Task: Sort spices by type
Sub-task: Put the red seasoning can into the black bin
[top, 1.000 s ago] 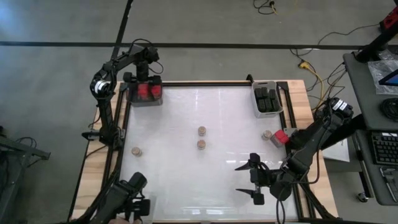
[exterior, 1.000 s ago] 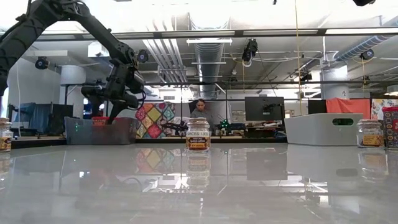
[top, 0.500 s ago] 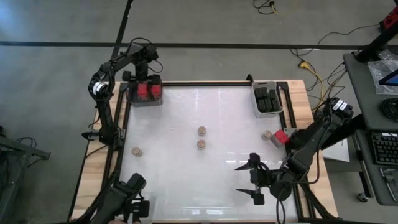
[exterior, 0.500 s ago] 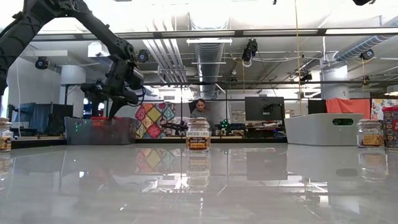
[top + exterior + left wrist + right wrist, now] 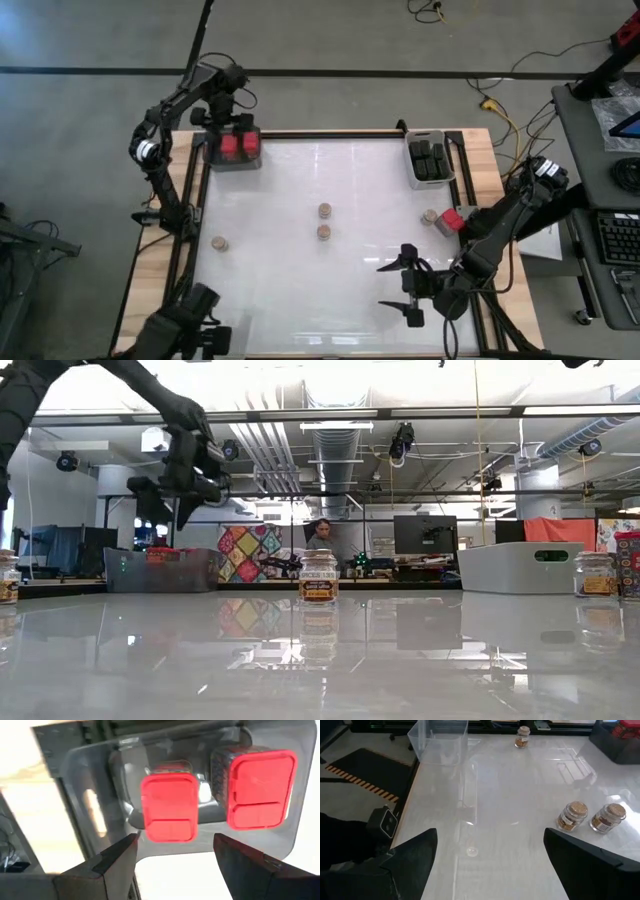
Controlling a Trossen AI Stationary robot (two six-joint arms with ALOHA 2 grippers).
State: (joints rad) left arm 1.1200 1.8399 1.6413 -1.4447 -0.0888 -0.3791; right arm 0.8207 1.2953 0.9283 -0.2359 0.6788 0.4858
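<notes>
My left gripper (image 5: 226, 105) hangs open and empty, pointing down, above the grey bin (image 5: 214, 160) at the far left corner. Two red blocky spices (image 5: 169, 807) (image 5: 259, 789) lie in that bin below the fingers. My right gripper (image 5: 403, 290) waits open near the right front edge. Two tan-topped jars (image 5: 325, 211) (image 5: 323, 232) stand upright mid-table, another (image 5: 219, 243) at the left and one (image 5: 429, 216) at the right beside a red block (image 5: 451, 220). Black blocks (image 5: 430, 160) fill the white bin (image 5: 411, 170) at the far right.
A clear bin (image 5: 440, 740) stands at the table's left side as seen from the right wrist. The table has a raised dark frame (image 5: 196, 215) along its edges. A person sits in the room beyond the far edge (image 5: 322, 538).
My left gripper has risen out of the grey bin and now hangs well above it, fingers as wide apart as before. The red blocks have stayed in the bin.
</notes>
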